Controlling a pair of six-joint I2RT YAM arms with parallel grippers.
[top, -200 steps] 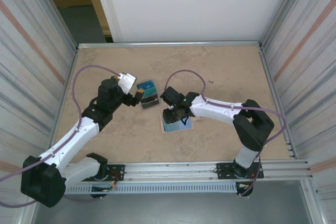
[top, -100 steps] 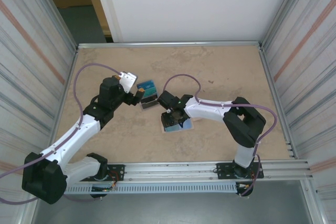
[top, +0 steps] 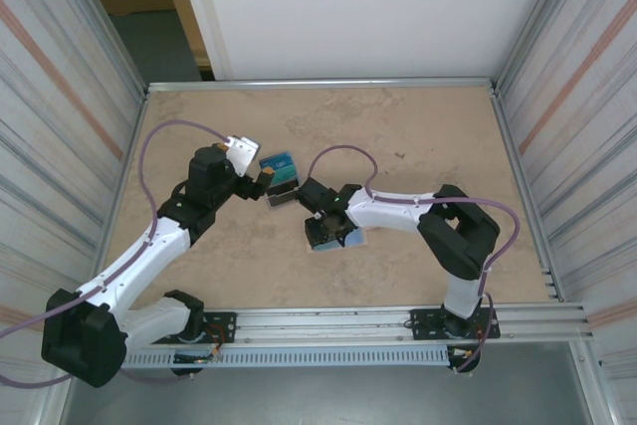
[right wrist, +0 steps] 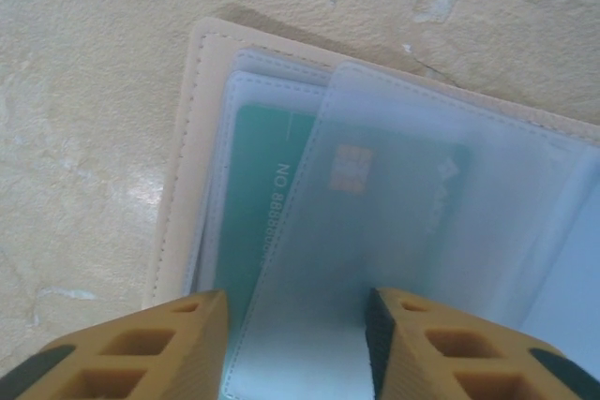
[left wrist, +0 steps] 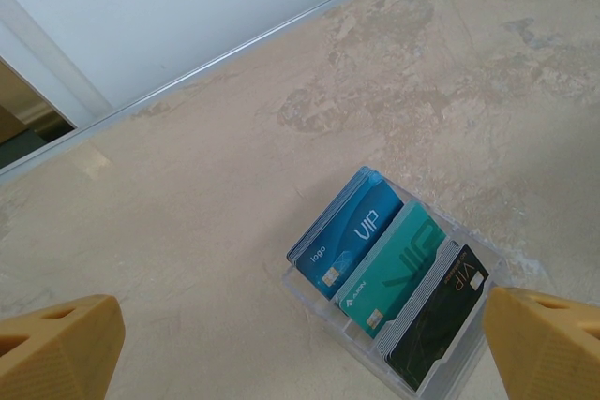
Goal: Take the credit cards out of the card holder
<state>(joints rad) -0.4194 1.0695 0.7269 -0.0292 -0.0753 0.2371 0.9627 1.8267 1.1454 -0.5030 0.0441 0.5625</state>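
Note:
The card holder (right wrist: 183, 166), beige with pale blue lining, lies open on the table (top: 418, 146). A teal credit card (right wrist: 262, 175) sits in one pocket. A clear sleeve (right wrist: 403, 231) lies tilted over it. My right gripper (right wrist: 295, 311) hovers low over the holder (top: 350, 239), open, with its fingers either side of the sleeve's near end and nothing gripped. My left gripper (top: 261, 178) stands wide open just left of a clear tray (left wrist: 469, 325) of blue, teal and black cards, empty.
The card tray (top: 282, 178) stands just behind and left of the holder, between the two grippers. Metal rails edge the table, and corrugated walls rise on both sides. Bare tabletop stretches to the back and right.
My right gripper has moved down over the holder, its elbow folding in; its jaws widened a little, then narrowed back. The left arm has hardly moved.

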